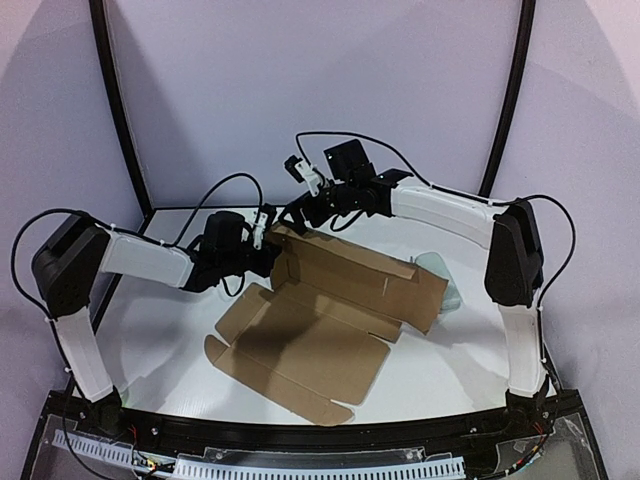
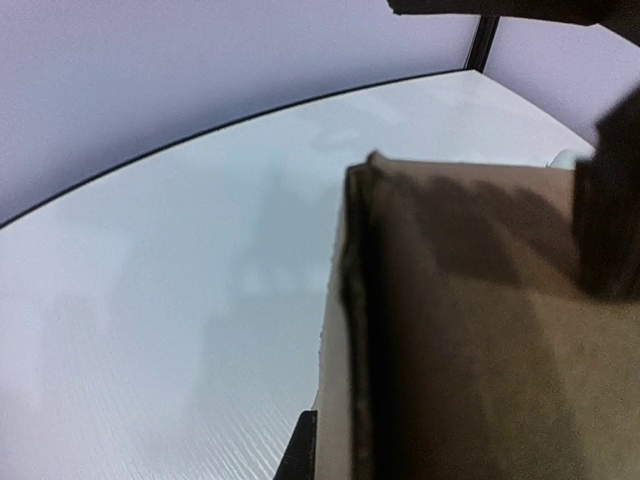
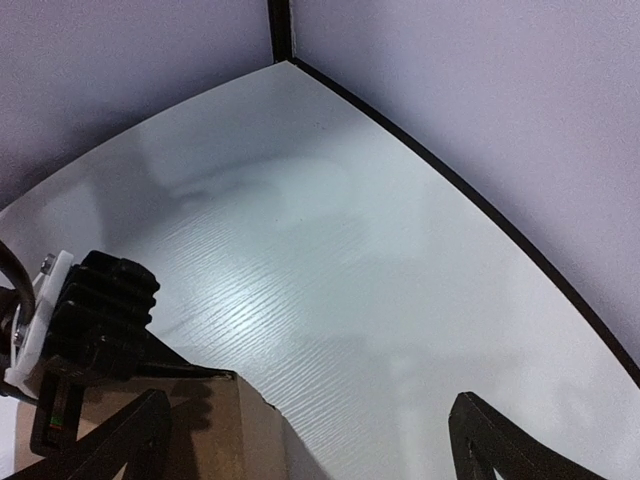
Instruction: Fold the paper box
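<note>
Centre of table [image 1: 150,340]: box [image 1: 300,335] lies mostly flat. It is brown corrugated card, with flaps and tabs splayed toward the near edge and the far long wall folded up.

Left hand [image 1: 264,245] is at that wall's left end, fingers [image 2: 605,220] straddling the cardboard edge, likely to steady it upright. Clamped or not, cannot tell.

Right hand [image 1: 297,213] hovers behind the same corner, spread wide and gripping nothing, probably placed to press the wall over.

On the table [image 1: 160,340], a case [image 1: 448,283] sits right of the paper box [image 1: 310,320].
</note>
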`<state>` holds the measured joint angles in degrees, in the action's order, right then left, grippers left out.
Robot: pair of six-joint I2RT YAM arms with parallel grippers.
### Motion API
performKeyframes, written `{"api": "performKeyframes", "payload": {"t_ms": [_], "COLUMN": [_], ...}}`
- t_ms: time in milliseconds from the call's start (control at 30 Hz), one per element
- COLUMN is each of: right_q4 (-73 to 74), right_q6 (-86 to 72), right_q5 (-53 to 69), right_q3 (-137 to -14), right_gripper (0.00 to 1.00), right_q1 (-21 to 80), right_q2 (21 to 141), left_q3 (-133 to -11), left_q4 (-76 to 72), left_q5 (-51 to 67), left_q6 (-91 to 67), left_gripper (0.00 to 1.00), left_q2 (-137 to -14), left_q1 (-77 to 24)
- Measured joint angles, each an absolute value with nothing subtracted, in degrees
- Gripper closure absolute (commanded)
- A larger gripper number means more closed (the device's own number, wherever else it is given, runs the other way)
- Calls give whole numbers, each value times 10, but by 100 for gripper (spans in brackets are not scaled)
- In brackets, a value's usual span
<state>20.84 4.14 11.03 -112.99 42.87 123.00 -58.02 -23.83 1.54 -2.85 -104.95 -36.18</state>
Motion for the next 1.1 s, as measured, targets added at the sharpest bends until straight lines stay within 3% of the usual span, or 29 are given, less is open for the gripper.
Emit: {"api": "performKeyframes", "payload": {"t_ms": [733,1100], "right_q4": [42,71], "right_q6": [102,83], "right_q5": [24,-8], "right_q3": [-1050,-1069], "right_gripper": [6,10], "right_q1": [464,474], "right_q2": [1251,1260], "left_q3": [-562,-556], "left_q4": [-252,-261], "left_q5": [12,15], "left_q6": [-71,-79], "left_gripper": [97,93], "left_q2": [-1055,-1055], "left_q1": [-353,-351]}}
